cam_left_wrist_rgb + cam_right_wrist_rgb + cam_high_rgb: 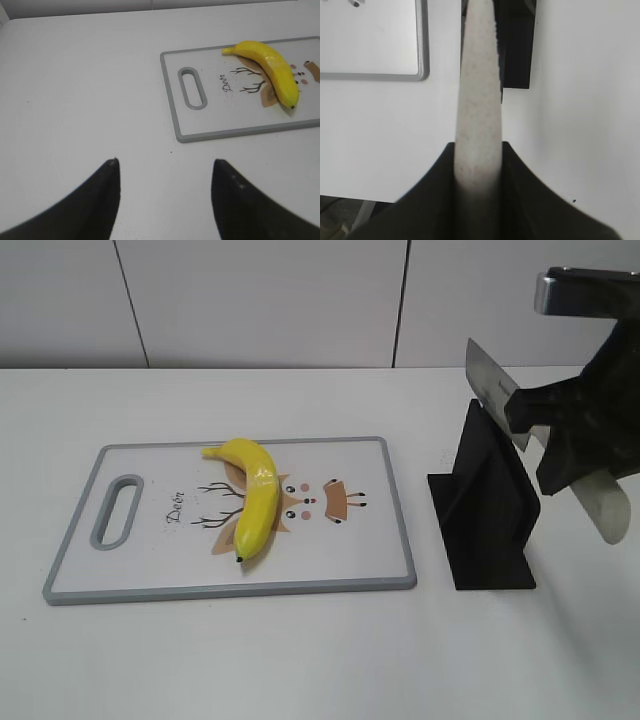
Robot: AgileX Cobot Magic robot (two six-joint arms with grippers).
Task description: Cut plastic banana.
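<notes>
The plastic banana [254,498] lies on a white, grey-rimmed cutting board [70,550], near its middle; it also shows in the left wrist view [272,70]. My right gripper [560,440] is shut on a knife's pale handle [479,100] and holds the knife [492,385] above a black knife stand [485,505], right of the board. My left gripper [165,162] is open and empty over bare table, left of the board [172,90]; it is out of the exterior view.
The black stand [517,45] sits right of the board's edge [422,50]. The table's front edge shows at the lower left of the right wrist view. A tiled wall runs behind the table.
</notes>
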